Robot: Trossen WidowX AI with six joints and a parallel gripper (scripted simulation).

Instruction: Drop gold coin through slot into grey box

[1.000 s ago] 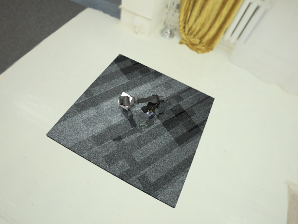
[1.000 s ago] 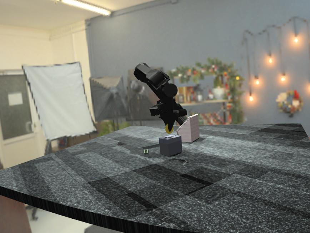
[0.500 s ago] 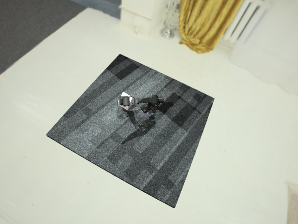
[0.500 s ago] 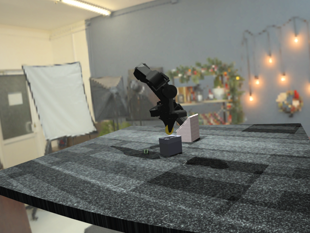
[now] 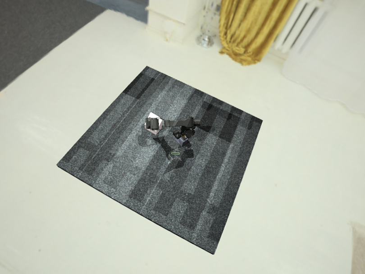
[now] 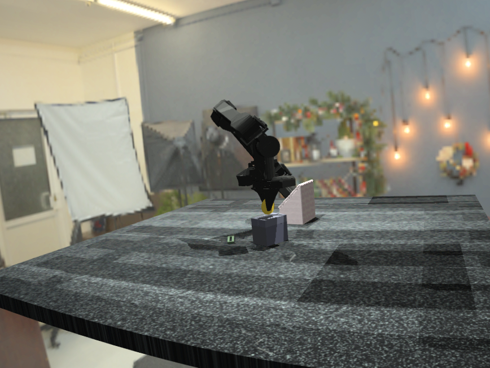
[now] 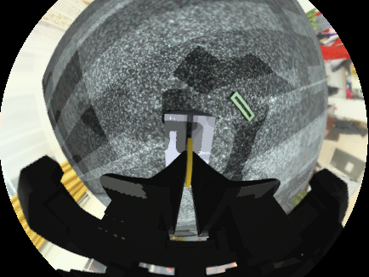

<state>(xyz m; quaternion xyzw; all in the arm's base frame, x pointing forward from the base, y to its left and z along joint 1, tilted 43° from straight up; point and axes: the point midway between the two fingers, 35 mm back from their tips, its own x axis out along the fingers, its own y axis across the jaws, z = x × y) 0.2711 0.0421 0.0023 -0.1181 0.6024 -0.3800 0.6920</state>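
Note:
My gripper (image 6: 269,209) (image 7: 188,154) is shut on the gold coin (image 5: 184,136) (image 6: 264,207) (image 7: 190,166), which hangs upright on edge between the fingertips. The grey box (image 5: 181,142) (image 6: 263,232) (image 7: 207,136) is closed and stands just below the coin. In the wrist view the coin's edge lines up closely with the dark slot (image 7: 190,123) in the lid. In the exterior view the coin's lower edge shows just above the lid; the exact gap is hard to judge. The green holder (image 5: 175,152) (image 6: 228,239) (image 7: 241,110) is empty beside the box.
A pale pink block (image 5: 155,130) (image 6: 305,205) with a sloping top stands behind the box in the exterior view. In the top view part of the arm hangs over it. The dark patterned table top (image 5: 117,176) (image 6: 178,301) bears several shadows.

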